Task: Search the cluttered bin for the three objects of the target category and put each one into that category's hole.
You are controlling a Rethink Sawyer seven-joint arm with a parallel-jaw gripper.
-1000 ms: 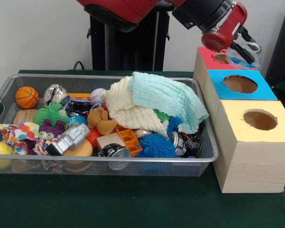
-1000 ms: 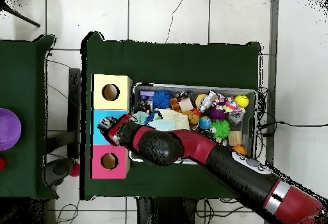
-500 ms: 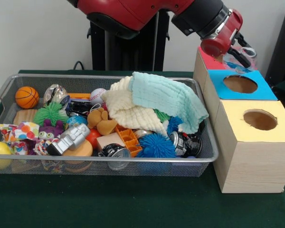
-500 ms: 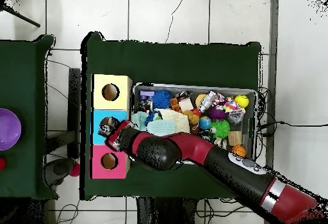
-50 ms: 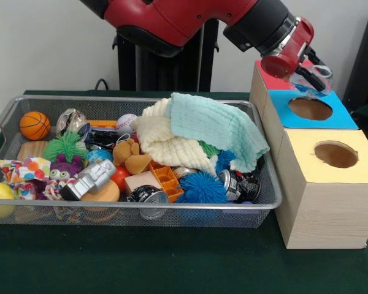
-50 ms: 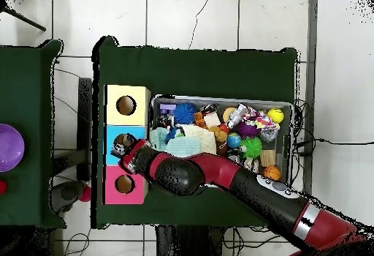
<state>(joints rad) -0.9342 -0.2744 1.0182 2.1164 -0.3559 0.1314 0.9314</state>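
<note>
My gripper [image 5: 313,68] is shut on a crumpled clear plastic object [image 5: 308,79], held just above the far edge of the blue box [image 5: 282,110], near its round hole [image 5: 310,108]. In the overhead view the gripper [image 6: 120,151] covers the blue box's hole, between the red box [image 6: 124,185] and the yellow box [image 6: 126,105]. The wire bin [image 5: 141,98] is full of clutter: crushed cans [image 5: 148,195], spiky balls [image 5: 202,187], a toy basketball [image 5: 35,125] and cloths [image 5: 218,127] covering part of the pile.
The red box [image 5: 265,76], blue box and yellow box [image 5: 331,184] stand in a row right of the bin. The arm [image 6: 241,183] stretches over the bin's near side in the overhead view. A purple bowl [image 6: 9,148] sits on a side table.
The gripper has carried the clear plastic object a little lower over the blue box.
</note>
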